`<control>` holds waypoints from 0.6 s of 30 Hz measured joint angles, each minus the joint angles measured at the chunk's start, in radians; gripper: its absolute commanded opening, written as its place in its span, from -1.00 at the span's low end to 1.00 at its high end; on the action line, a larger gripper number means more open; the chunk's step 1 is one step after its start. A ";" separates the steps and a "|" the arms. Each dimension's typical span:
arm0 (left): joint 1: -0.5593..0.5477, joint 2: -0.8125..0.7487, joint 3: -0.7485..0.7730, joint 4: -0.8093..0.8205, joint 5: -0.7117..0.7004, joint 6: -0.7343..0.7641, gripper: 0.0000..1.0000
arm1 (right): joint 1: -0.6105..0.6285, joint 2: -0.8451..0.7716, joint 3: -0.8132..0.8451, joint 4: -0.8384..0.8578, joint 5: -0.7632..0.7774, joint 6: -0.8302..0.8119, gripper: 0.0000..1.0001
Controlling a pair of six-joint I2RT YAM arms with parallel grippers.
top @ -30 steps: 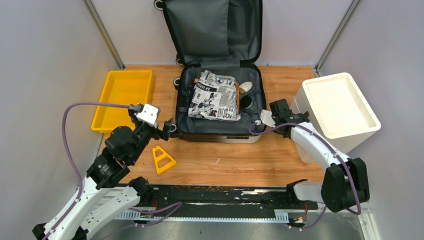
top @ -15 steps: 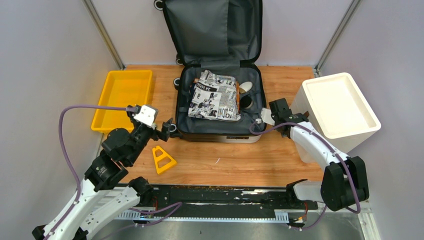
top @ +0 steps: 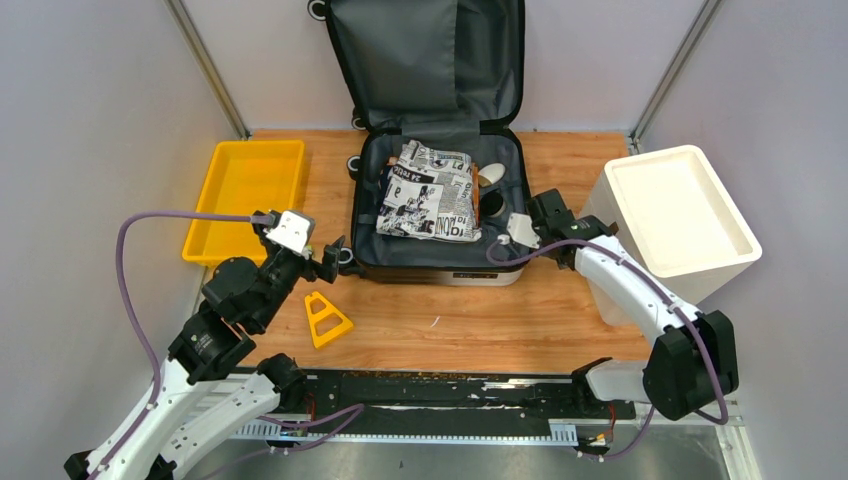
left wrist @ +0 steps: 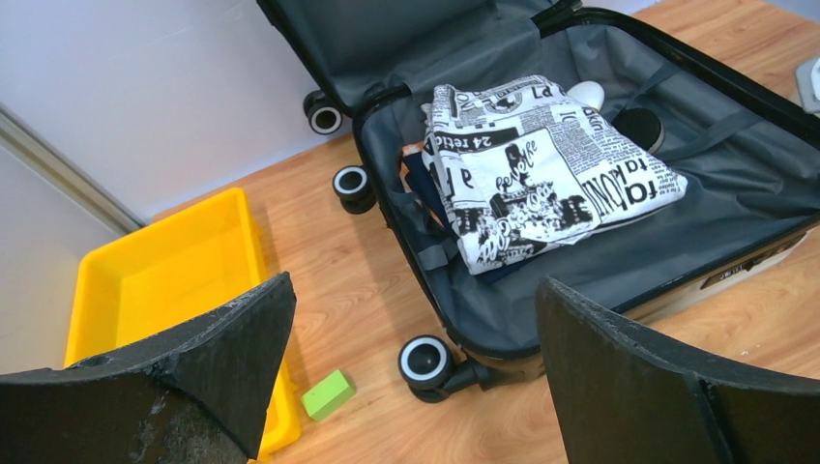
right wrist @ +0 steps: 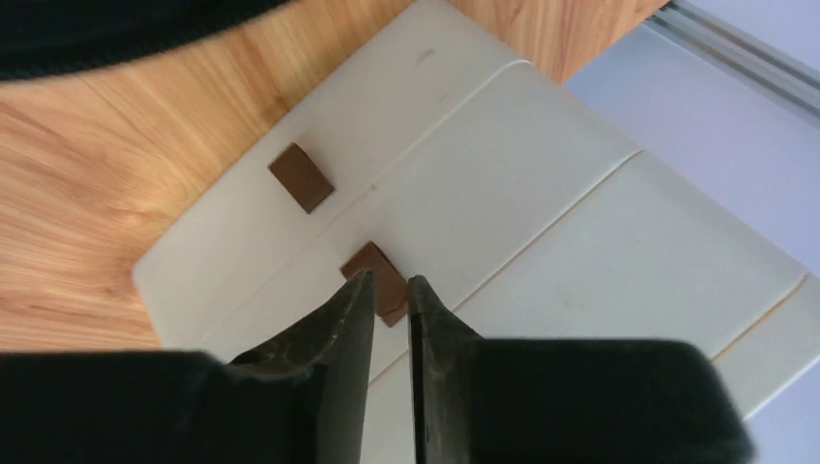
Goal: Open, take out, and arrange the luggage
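Lying well to the left of the luggage [top: 432, 256], a yellow tray [top: 243, 195] sits on the wooden table [top: 470, 320]; a small green block [left wrist: 327, 394] rests on the wood between that tray and the luggage's near left wheel [left wrist: 424, 360]; the left gripper [top: 338, 257] hovers just left of the luggage's near left corner, its fingers [left wrist: 242, 333] spread wide apart and holding nothing; a yellow triangular piece [top: 326, 318] lies on the table in front of the luggage and to its left; the luggage itself stands at the middle back of the table, open, its lid [top: 425, 60] raised against the rear wall and its dark grey lining showing; a folded newspaper-print cloth [top: 430, 190] lies inside the lower half, with a pale item [top: 491, 174] and a dark round one [top: 492, 203] tucked to the cloth's right; the right gripper [right wrist: 387, 282] hangs at the luggage's near right corner, fingers [right wrist: 340, 319] drawn almost together with nothing between them; a white bin [top: 680, 215] stands to the right of the luggage, close behind that gripper.
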 measured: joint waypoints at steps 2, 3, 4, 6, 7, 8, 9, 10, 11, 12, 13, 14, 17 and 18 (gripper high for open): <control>0.000 0.000 0.000 0.000 0.000 0.000 1.00 | 0.020 -0.001 0.001 0.000 -0.002 -0.010 -0.05; 0.000 0.000 0.000 0.000 0.000 0.000 1.00 | 0.026 -0.001 -0.006 -0.003 0.002 -0.019 -0.04; 0.000 0.000 0.000 0.000 0.000 0.000 1.00 | 0.033 -0.001 -0.022 -0.003 0.008 -0.039 -0.04; 0.000 0.000 0.000 0.000 0.000 0.000 1.00 | 0.037 -0.001 -0.048 -0.018 0.013 -0.058 -0.04; 0.000 0.000 0.000 0.000 0.000 0.000 1.00 | 0.037 -0.001 -0.056 -0.036 0.013 -0.067 -0.05; 0.000 0.000 0.000 0.000 0.000 0.000 1.00 | 0.037 -0.001 -0.059 -0.049 0.013 -0.074 -0.05; 0.000 0.000 0.000 0.000 0.000 0.000 1.00 | 0.036 -0.001 -0.060 -0.055 0.013 -0.082 -0.06; 0.000 0.000 0.000 0.000 0.001 0.000 1.00 | 0.034 -0.002 -0.061 -0.060 0.011 -0.092 -0.06; 0.000 0.000 0.000 0.000 0.002 0.000 1.00 | 0.032 -0.002 -0.062 -0.063 0.011 -0.100 -0.06; 0.000 0.000 0.000 0.000 0.004 -0.001 1.00 | 0.027 -0.003 -0.062 -0.068 0.010 -0.112 -0.07; 0.000 0.000 0.000 0.001 0.005 -0.001 1.00 | 0.026 -0.004 -0.062 -0.071 0.008 -0.121 -0.07; 0.000 0.000 0.000 0.002 0.008 -0.002 1.00 | 0.021 -0.005 -0.062 -0.072 0.007 -0.130 -0.07; 0.000 0.000 -0.001 0.007 0.022 -0.008 1.00 | 0.006 -0.007 -0.069 -0.072 0.013 -0.161 -0.06; 0.000 0.000 -0.001 0.008 0.026 -0.010 1.00 | 0.000 -0.008 -0.073 -0.072 0.017 -0.170 -0.06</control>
